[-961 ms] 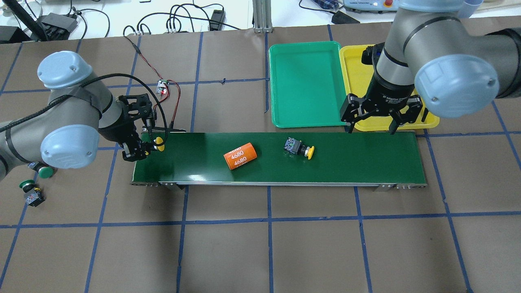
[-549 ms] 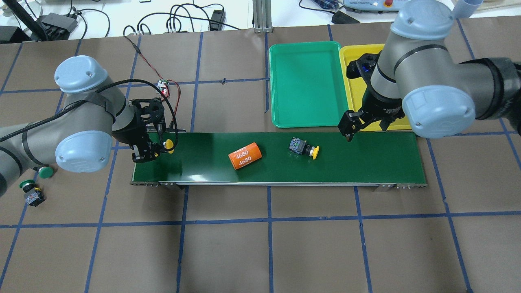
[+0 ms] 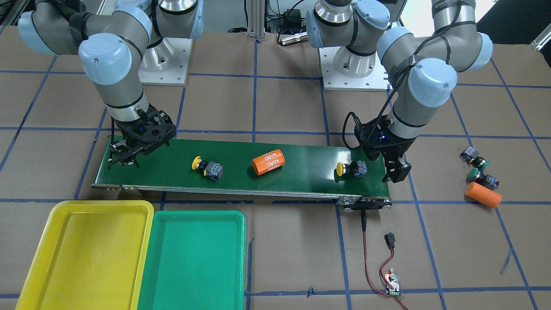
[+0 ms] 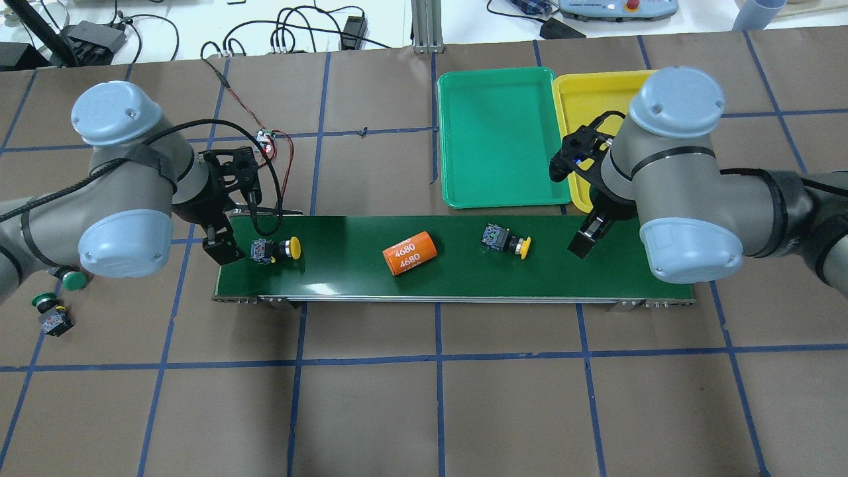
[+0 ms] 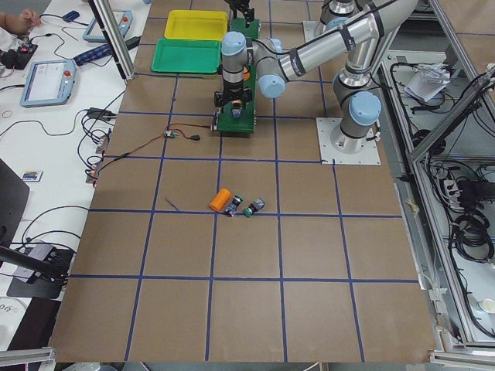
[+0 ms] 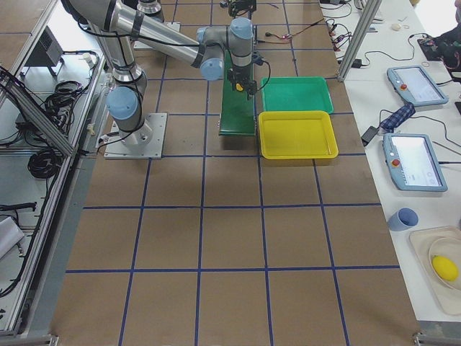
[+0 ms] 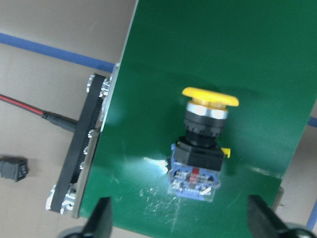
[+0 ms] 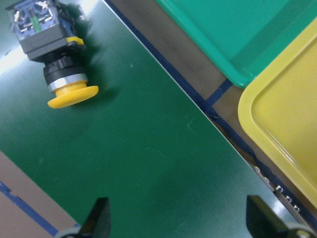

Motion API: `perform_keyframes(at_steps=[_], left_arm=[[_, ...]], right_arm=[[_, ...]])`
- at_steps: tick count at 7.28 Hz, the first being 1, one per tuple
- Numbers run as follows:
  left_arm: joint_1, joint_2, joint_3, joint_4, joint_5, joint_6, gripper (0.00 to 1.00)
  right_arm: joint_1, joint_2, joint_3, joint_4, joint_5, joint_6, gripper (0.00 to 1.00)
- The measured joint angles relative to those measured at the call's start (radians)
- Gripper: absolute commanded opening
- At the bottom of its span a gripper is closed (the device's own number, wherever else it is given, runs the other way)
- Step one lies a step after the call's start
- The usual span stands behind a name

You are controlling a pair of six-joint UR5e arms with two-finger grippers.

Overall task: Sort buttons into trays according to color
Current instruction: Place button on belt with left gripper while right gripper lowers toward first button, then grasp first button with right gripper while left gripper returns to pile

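A yellow-capped button point(image 4: 275, 250) lies on its side at the belt's left end, also in the front view point(image 3: 351, 168) and left wrist view point(image 7: 200, 148). My left gripper point(image 4: 228, 233) point(image 7: 182, 218) is open just left of it, not touching. A second yellow button point(image 4: 507, 240) point(image 3: 207, 167) point(image 8: 49, 49) lies right of the belt's middle. My right gripper point(image 4: 586, 232) point(image 3: 125, 160) point(image 8: 178, 215) is open and empty to that button's right. Two green buttons point(image 4: 73, 278) point(image 4: 50, 311) lie off the belt. The green tray point(image 4: 497, 132) and yellow tray point(image 4: 583, 99) hold nothing.
The dark-green conveyor belt point(image 4: 596, 271) carries an orange 4680 cylinder point(image 4: 411, 253) between the two yellow buttons. A second orange cylinder point(image 3: 483, 194) lies by the green buttons. A red-black cable with a small board point(image 4: 265, 140) runs behind the belt's left end.
My left gripper opened and let the yellow button down onto the belt's left end. The cylinder and the other button drifted right. My right gripper moved from the yellow tray's edge to over the belt.
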Motion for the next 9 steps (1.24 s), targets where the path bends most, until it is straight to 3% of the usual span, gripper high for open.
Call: perform_keyframes(at_steps=[3, 5, 9], left_arm=[[0.249, -0.041, 0.116, -0.024, -0.003, -0.104, 1.00], [0.348, -0.116, 0.197, -0.051, 0.002, -0.181, 1.00], [0.401, -0.246, 0.285, -0.044, 0.044, -0.653, 1.00]], right_arm=[[-0.003, -0.006, 0.078, -0.089, -0.035, -0.280, 0.93], [-0.009, -0.011, 0.099, -0.106, -0.028, -0.432, 0.92], [-0.012, -0.011, 0.109, -0.093, 0.014, -0.498, 0.98]])
